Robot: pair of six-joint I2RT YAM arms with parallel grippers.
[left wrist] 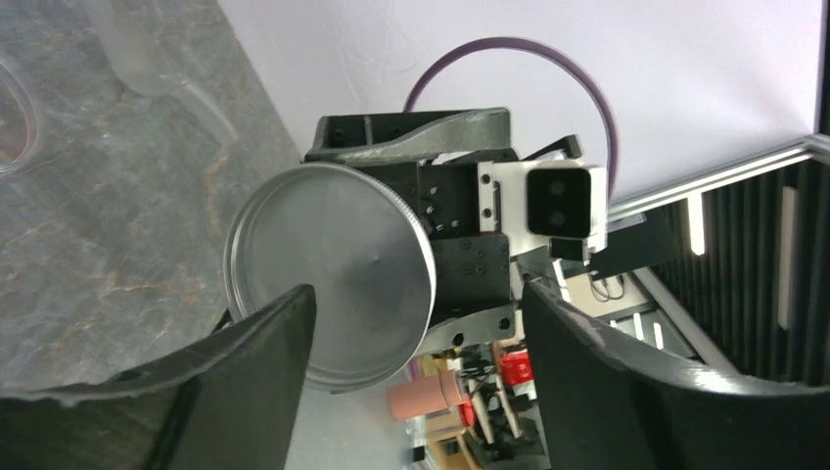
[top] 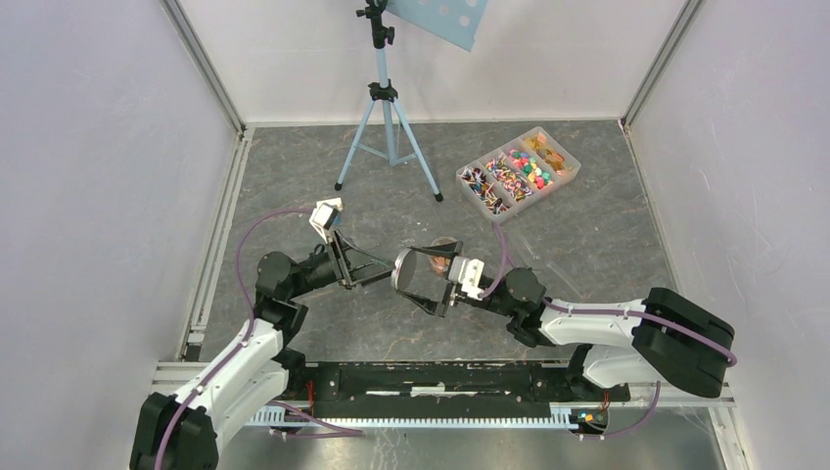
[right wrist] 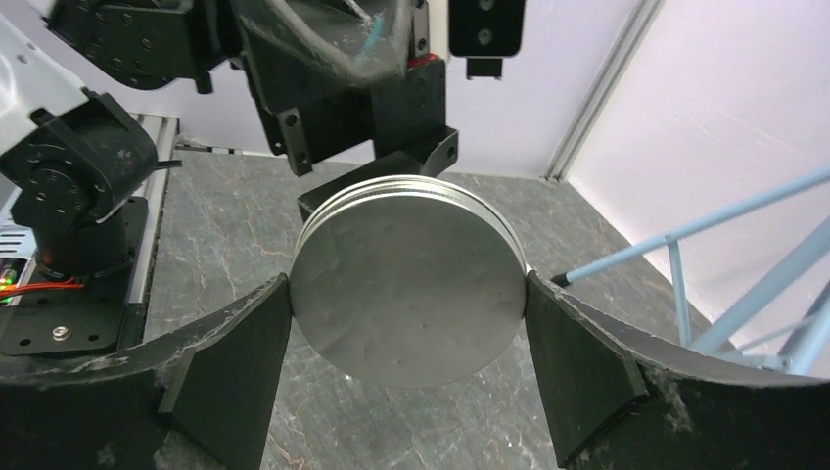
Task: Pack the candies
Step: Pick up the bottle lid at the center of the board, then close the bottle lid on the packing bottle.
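The right gripper (right wrist: 409, 313) is clamped on a round metal lid (left wrist: 328, 269), held on edge between both fingers. The left gripper (left wrist: 419, 294) stands wide open, holding nothing, facing the lid. The candies (top: 519, 174) lie in a clear divided tray (top: 572, 158) at the table's far right.

left arm (top: 245, 343) reaching inward, left fingers (left wrist: 245, 362) spread wide, right arm (top: 607, 328) facing it, right fingers (right wrist: 235, 362) pinching a round lid (right wrist: 411, 284)

I see pale lilac walls (top: 88, 147) boxing in a grey marbled tabletop (top: 294, 186); a light-blue tripod (top: 383, 93) stands at the back, carrying a blue perforated panel (top: 416, 12).
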